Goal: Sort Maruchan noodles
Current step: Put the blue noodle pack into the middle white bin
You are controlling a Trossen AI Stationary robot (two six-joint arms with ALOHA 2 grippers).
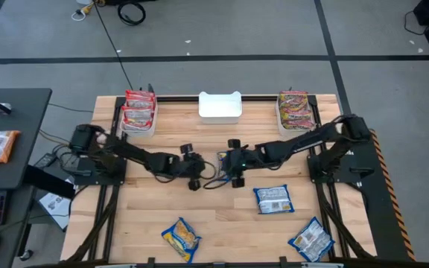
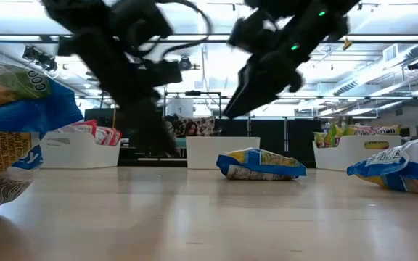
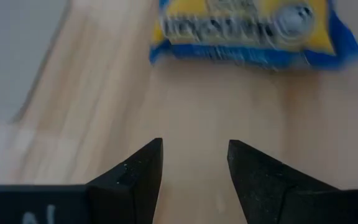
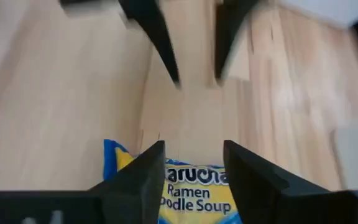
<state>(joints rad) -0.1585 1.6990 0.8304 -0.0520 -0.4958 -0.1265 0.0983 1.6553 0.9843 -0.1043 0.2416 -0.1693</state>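
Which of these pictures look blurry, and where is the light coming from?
Left wrist view: the blue-yellow packet is smeared. Right wrist view: the far dark fingers are streaked, while the near packet reads clearly. Low view: both arms are soft dark shapes, against bright ceiling lights. High view: sharp, evenly lit.

A wooden table (image 1: 229, 223) carries three white bins along its far edge: an empty middle bin (image 1: 220, 106), a left bin (image 1: 138, 119) and a right bin (image 1: 295, 115). Left of the table stands a dark desk (image 1: 10, 141); grey floor (image 1: 259, 30) lies beyond.
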